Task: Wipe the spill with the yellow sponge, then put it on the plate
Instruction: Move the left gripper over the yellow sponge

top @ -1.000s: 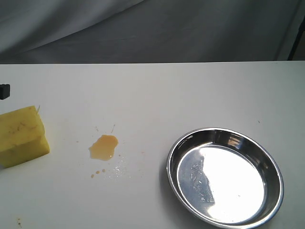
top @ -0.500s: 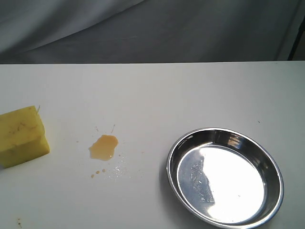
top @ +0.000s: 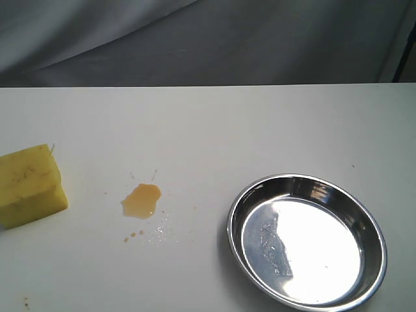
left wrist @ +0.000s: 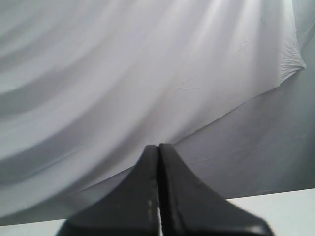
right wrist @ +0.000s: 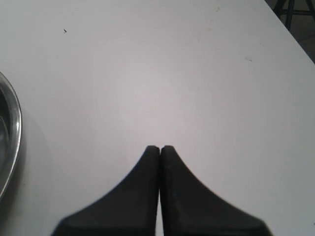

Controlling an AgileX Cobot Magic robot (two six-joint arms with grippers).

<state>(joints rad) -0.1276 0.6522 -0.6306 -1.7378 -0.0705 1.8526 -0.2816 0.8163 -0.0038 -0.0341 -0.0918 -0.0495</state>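
One yellow sponge [top: 31,185] rests on the white table [top: 214,130], at 9 o'clock from the single spill [top: 141,200]. One plate [top: 242,203] lies at 3 o'clock from the spill. Left gripper [left wrist: 158,147] and right gripper [right wrist: 160,147] have their jaws pressed together, holding nothing.

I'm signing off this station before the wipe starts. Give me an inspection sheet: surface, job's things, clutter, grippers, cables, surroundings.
Surface: white table, a few tiny specks.
Job's things: yellow sponge at the left edge; orange spill with droplets, unwiped; steel plate on the right, nothing in it.
Clutter: nothing seen.
Grippers: left gripper shut, facing the curtain; right gripper shut, over bare table beside the plate.
Cables: nothing seen.
Surroundings: grey curtain behind the table.
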